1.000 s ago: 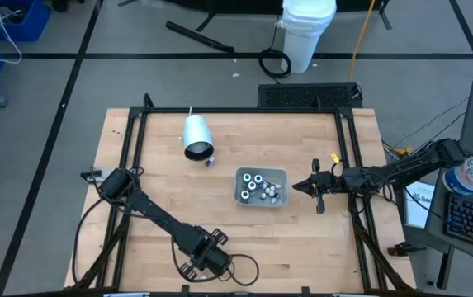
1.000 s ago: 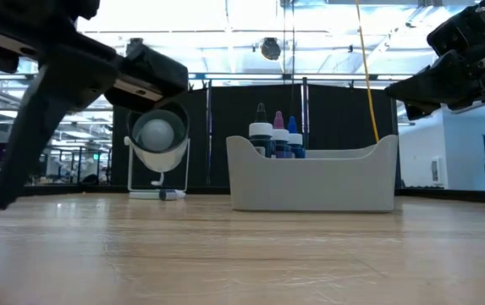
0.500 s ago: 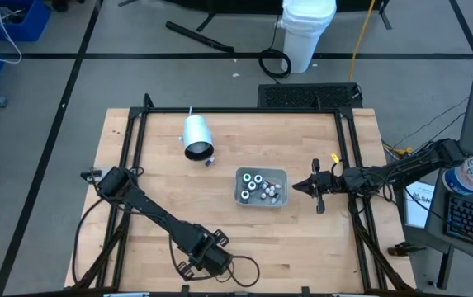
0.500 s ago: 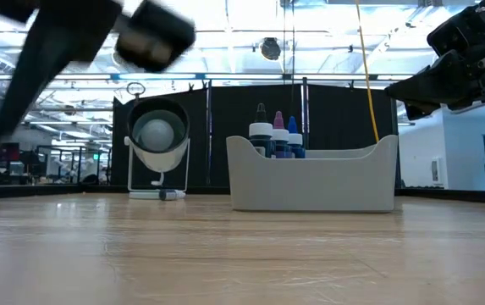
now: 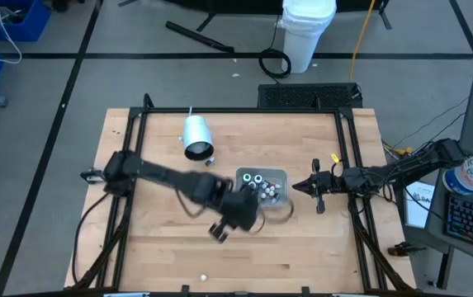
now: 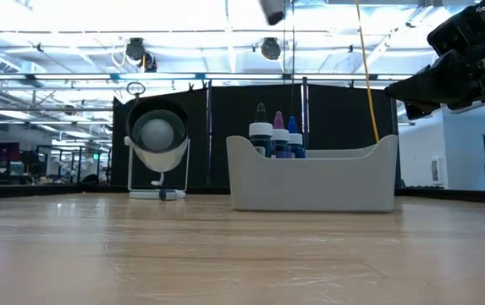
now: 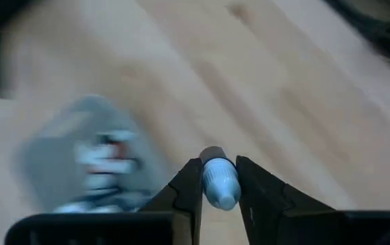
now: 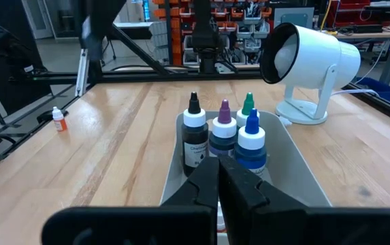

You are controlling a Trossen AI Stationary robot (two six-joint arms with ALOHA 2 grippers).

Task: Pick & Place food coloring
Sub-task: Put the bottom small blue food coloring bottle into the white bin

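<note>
My left gripper (image 7: 220, 194) hangs blurred over the table's middle (image 5: 243, 211), just on the near-left side of the grey tray (image 5: 279, 175), and is shut on one food coloring bottle (image 7: 220, 182) with a pale cap. Several more food coloring bottles (image 8: 223, 136) stand upright in the tray (image 6: 311, 178). One small bottle lies on the table by the white cylinder (image 5: 209, 162), and another stands near the table's front edge (image 8: 58, 119). My right gripper (image 5: 298, 188) waits shut just right of the tray, clear of the table. My left gripper pinches the bottle between its two fingers, at the pale cap end (image 7: 219, 190). The fingers slant down from above. The bottle is lifted clear of the table, its dark body (image 7: 212, 154) pointing away below the fingers.
A big white cylinder (image 5: 196, 136) lies at the far left of the table on its stand (image 6: 158, 140). Black rails (image 5: 236, 110) frame the table's edges. Bare wood lies on the near side of the tray (image 5: 302, 247).
My left gripper has risen from the table's near edge and swung toward the far right, up to the tray, carrying the bottle clear of the table. It has left the low view almost wholly. My right arm has kept still.
</note>
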